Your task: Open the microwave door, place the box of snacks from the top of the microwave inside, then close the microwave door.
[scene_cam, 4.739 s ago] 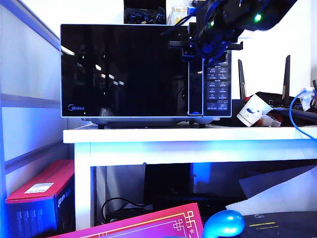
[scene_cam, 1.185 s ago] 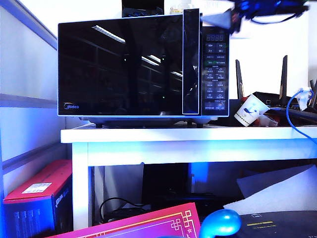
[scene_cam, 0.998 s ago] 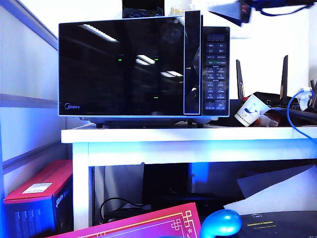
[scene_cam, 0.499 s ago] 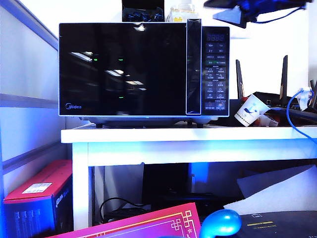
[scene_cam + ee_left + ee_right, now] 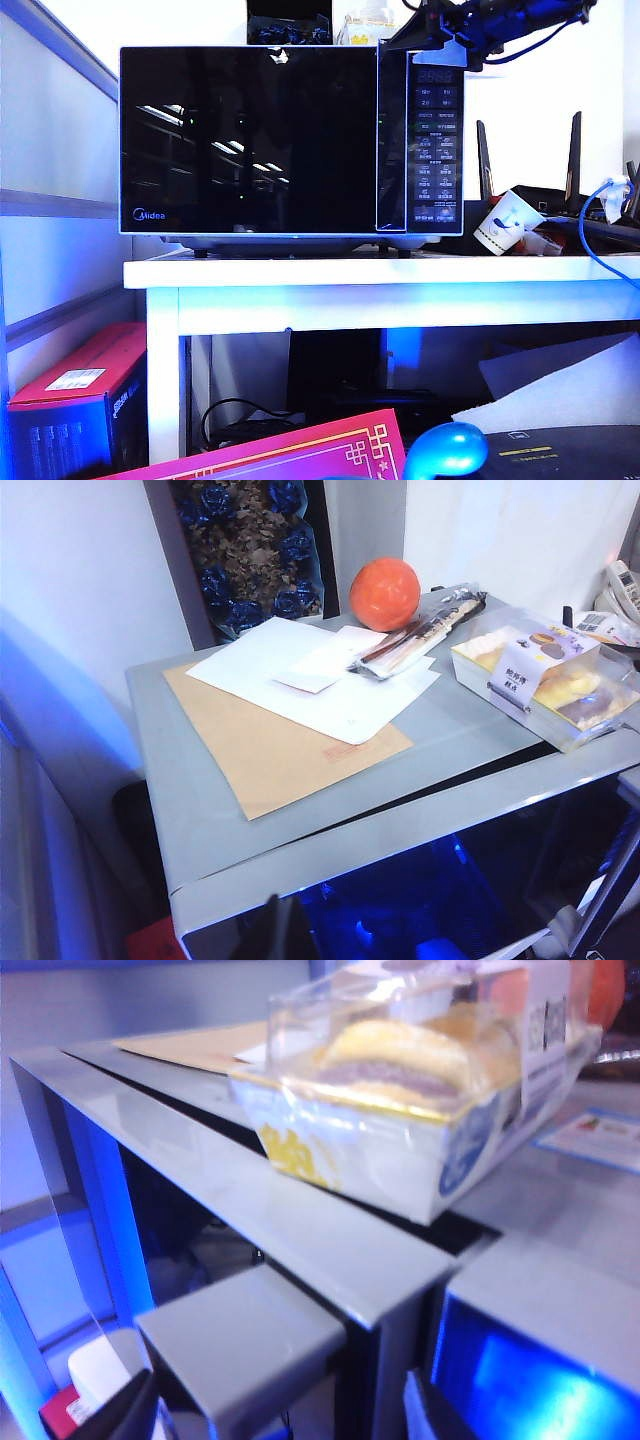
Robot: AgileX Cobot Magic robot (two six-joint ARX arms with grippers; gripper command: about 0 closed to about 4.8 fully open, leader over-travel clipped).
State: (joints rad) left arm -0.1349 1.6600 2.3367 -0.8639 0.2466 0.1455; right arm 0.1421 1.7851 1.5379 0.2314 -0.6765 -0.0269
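Box of snacks (image 5: 420, 1110) beyond open right tool (image 5: 270, 1415)

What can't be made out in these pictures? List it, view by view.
- Left gripper: left wrist view, only a tip at the frame edge; state unclear.
- Microwave interior: exterior view, hidden by the dark reflective door.
- Box of snacks: exterior view, washed out above the microwave's top edge.
- Right gripper: exterior view, dark silhouette above the microwave; jaws unreadable there.

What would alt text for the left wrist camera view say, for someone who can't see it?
Looking down on the microwave's grey top: the box of snacks sits near one edge, beside an orange ball, white papers and a brown envelope. The microwave door glows blue below; the left pincer is barely visible.
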